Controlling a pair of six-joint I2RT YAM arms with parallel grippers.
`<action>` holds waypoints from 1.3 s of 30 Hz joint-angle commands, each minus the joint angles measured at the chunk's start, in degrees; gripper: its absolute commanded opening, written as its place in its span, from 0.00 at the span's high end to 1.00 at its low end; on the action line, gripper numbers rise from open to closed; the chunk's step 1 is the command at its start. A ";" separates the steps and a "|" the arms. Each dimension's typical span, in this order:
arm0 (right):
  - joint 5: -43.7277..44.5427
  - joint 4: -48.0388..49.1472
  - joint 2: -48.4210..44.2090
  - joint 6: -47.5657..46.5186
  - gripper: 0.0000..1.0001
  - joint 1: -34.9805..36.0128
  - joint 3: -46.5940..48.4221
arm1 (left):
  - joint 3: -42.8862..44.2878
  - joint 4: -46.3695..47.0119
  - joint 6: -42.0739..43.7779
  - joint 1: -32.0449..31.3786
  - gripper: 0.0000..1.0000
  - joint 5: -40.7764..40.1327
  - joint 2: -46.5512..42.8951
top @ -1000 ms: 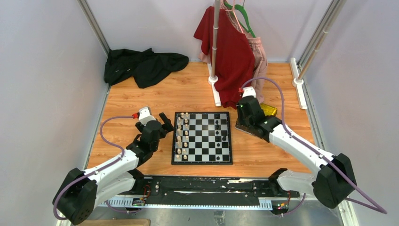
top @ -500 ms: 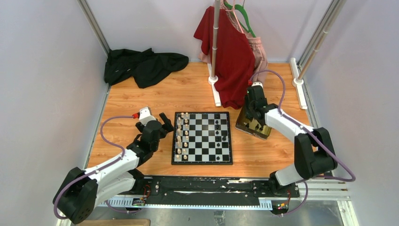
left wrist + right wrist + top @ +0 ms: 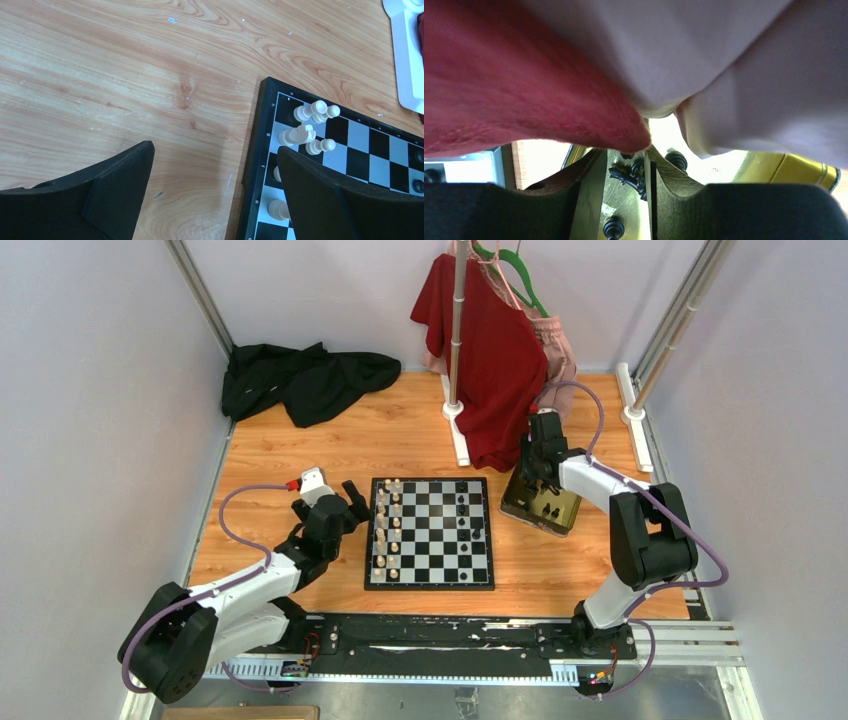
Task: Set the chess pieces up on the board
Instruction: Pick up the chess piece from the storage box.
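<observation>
Swung right tool (image 3: pixel 539 480) toward tray's (image 3: pixel 570 508) upper end, jaws parted over black pieces (image 3: pixel 626 175). Kept left tool (image 3: pixel 215 150) wide open. Risked snagging red shirt (image 3: pixel 490 350), fumbling pick.

Evenly bright, soft shadows; right wrist view blurred with backlit glare.

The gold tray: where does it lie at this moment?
In the top view the gold tray lies on the right side, just right of the chessboard and in front of the hanging red shirt.
</observation>
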 commanded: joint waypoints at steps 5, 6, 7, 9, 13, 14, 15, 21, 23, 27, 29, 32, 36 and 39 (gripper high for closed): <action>-2.44 0.75 2.51 -0.21 0.62 -1.94 1.44 | 0.69 3.09 -0.44 -0.30 0.00 -0.67 1.73; -2.65 0.85 2.77 -0.15 0.62 -2.00 1.41 | 0.69 3.24 -0.48 -0.33 0.00 -0.68 1.89; -2.74 0.85 2.96 -0.15 0.62 -2.03 1.43 | 0.69 3.36 -0.52 -0.30 0.00 -0.68 2.15; -2.94 0.93 3.39 -0.10 0.62 -2.05 1.43 | 0.73 3.45 -0.55 -0.32 0.00 -0.69 2.55; -3.34 0.98 3.97 0.05 0.64 -2.19 1.50 | 0.55 3.86 -0.69 -0.27 0.00 -0.70 3.09; -3.48 0.93 4.03 0.11 0.65 -2.19 1.45 | 0.54 3.90 -0.69 -0.28 0.00 -0.72 3.12; -3.60 0.93 4.03 0.14 0.66 -2.27 1.42 | 0.55 3.97 -0.70 -0.33 0.00 -0.70 3.19; -3.72 0.70 4.00 0.63 0.77 -2.28 0.98 | 0.58 4.09 -0.79 -0.33 0.00 -0.69 3.55; -3.55 0.58 3.92 0.66 0.82 -2.23 0.96 | 0.54 4.08 -0.88 -0.34 0.00 -0.56 3.67; -3.16 0.22 3.33 0.40 0.88 -2.28 1.10 | 0.34 4.10 -0.88 -0.34 0.00 -0.65 3.42; -2.90 -0.01 2.71 0.14 0.90 -2.28 1.33 | 0.25 4.13 -0.81 -0.33 0.00 -0.67 3.26; -2.82 -0.11 1.39 -0.10 0.93 -2.28 1.32 | 0.18 4.08 -0.88 -0.34 0.00 -0.65 3.08; -2.66 -0.57 -0.49 -0.64 0.93 -2.28 1.39 | 0.08 4.04 -0.80 -0.29 0.00 -0.62 2.76; -2.72 -1.23 -2.10 -0.80 0.94 -2.20 1.41 | 0.04 4.00 -0.70 -0.33 0.00 -0.53 2.12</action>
